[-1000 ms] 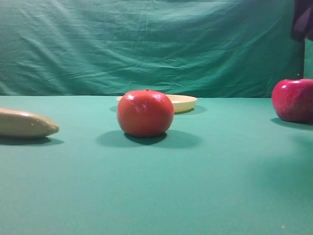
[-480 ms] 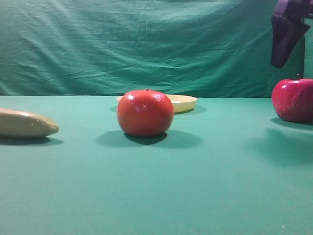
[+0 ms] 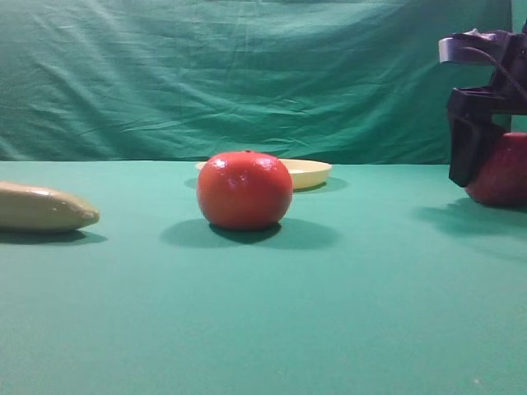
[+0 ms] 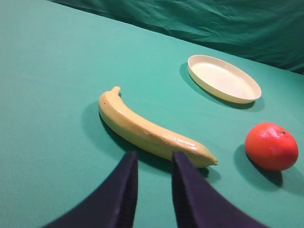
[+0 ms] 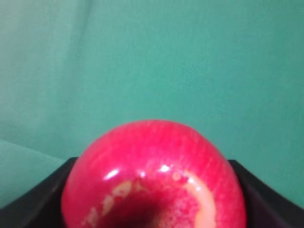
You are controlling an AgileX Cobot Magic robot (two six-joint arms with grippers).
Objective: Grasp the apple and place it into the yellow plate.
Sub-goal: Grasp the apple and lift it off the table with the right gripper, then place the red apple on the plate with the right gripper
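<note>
Between the fingers (image 5: pixel 42 190), apple (image 5: pixel 153 178) dimple-up

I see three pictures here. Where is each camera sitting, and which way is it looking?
Exterior high: low at the table's edge, facing the green backdrop; the right tool straddles the dark red apple.
Left wrist: on the left arm, looking down past the left tool at the yellow banana.
Right wrist: on the right arm, directly above the apple, dark fingers flanking it.
Shared: the orange-red round fruit and pale yellow plate appear in exterior and left wrist views.
</note>
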